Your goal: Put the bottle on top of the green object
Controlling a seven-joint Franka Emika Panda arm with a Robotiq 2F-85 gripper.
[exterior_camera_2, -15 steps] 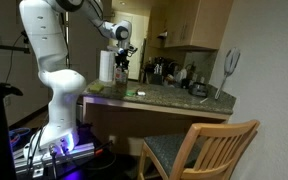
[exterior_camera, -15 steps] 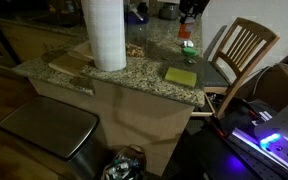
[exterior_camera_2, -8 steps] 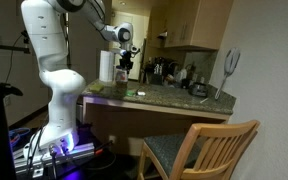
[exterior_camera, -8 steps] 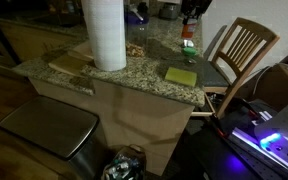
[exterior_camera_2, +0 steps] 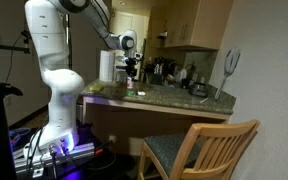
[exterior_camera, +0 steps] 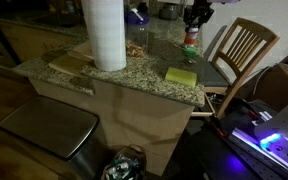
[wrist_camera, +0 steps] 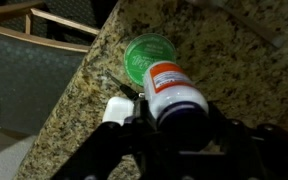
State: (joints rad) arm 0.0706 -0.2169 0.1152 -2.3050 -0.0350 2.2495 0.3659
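My gripper [wrist_camera: 176,122] is shut on the bottle [wrist_camera: 170,88], a small white bottle with a red-orange band. In the wrist view the bottle's far end hangs just over the green object [wrist_camera: 144,50], a low round dark green lid with pale marks on the granite counter [wrist_camera: 234,70]. In an exterior view the gripper [exterior_camera: 194,16] holds the bottle [exterior_camera: 190,36] right above the green object [exterior_camera: 190,49] near the counter's far corner. In the other exterior view the gripper [exterior_camera_2: 132,70] is low over the counter.
A tall white roll [exterior_camera: 104,32] stands at the counter's middle. A flat yellow-green sponge block [exterior_camera: 181,75] lies near the front edge. A wooden chair [exterior_camera: 239,50] stands past the counter's edge. A small white item [wrist_camera: 114,105] lies beside the gripper.
My gripper has carried the bottle sideways along the counter and lower, so it now hangs over the green object.
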